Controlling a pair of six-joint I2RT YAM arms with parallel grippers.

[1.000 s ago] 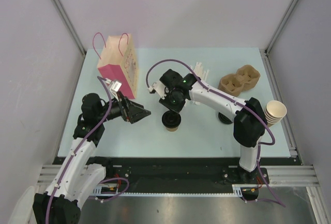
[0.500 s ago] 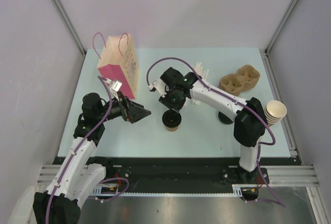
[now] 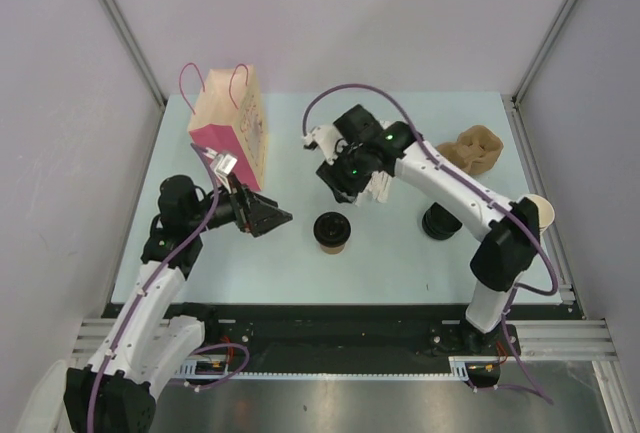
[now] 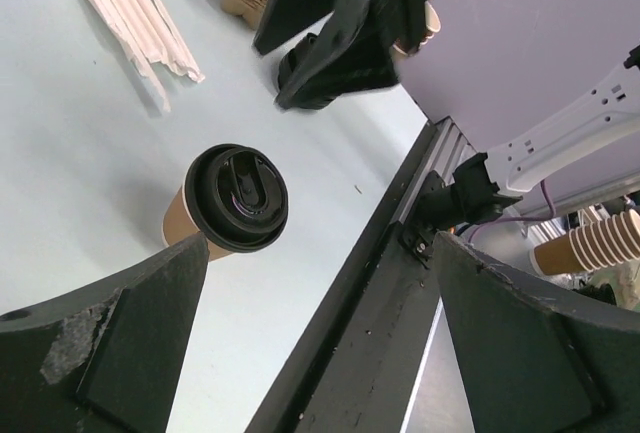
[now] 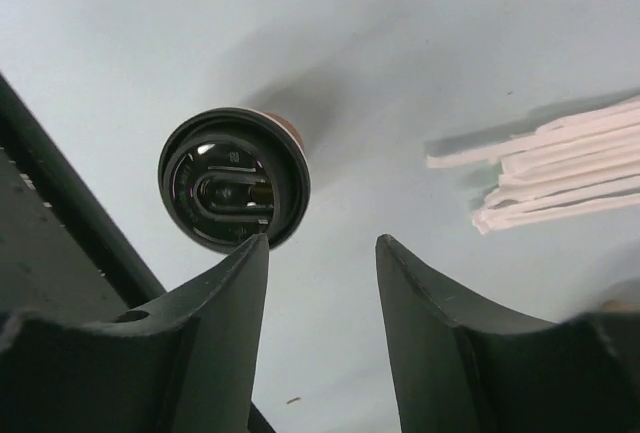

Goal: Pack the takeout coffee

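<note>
The takeout coffee (image 3: pixel 331 231) is stood upright near the middle of the table (image 3: pixel 400 263). Its brown kraft wall is shown best by the left wrist view. The embossed mark on its black lid, seen from the right wrist, is too small to be read. The right gripper (image 3: pixel 340 188), just beyond it, is parted and empty. The left gripper (image 3: pixel 270 218), to its left, is spread wide. A pink paper bag (image 3: pixel 232 131) is caught only from above.

Cardboard cup carrier (image 3: pixel 478 145) and cup stack (image 3: pixel 543 211) half hidden behind the right arm (image 3: pixel 450 181).
</note>
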